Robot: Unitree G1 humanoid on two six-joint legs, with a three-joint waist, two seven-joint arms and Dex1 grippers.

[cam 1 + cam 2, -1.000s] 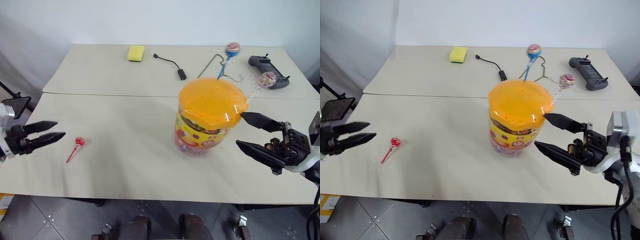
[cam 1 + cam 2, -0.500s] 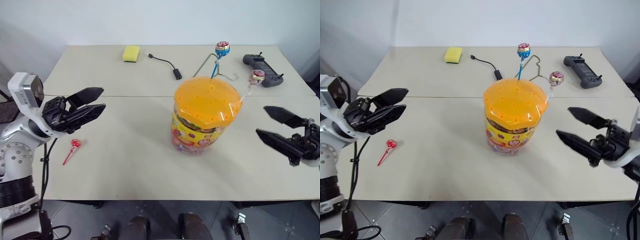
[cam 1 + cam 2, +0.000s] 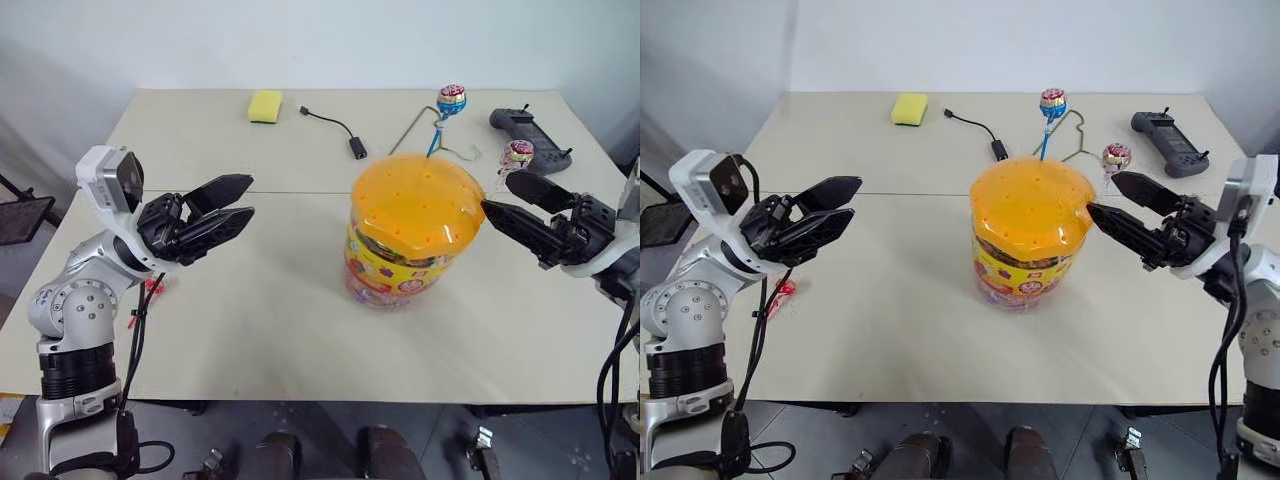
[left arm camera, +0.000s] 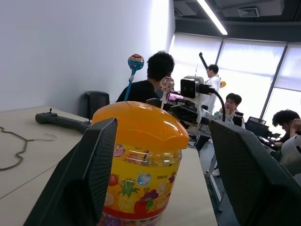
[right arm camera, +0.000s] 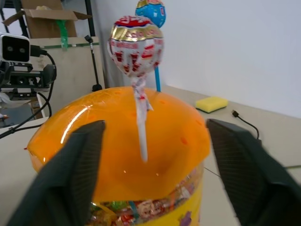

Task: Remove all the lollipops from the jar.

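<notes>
- One red lollipop (image 3: 152, 287) already lies out on the near-left worktop (image 3: 280, 340).
- Left end effector (image 3: 243, 200) gapes empty; right end effector (image 3: 497, 193), parted, flanks the pink lollipop (image 3: 519, 152).
- Pink and blue lollipop (image 3: 452, 98) stand in the central jar (image 3: 410, 240), both left to pull.

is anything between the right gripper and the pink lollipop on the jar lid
Nothing visible. The right gripper has its fingers open on either side of the pink lollipop, whose stick rises from the jar lid.
</notes>
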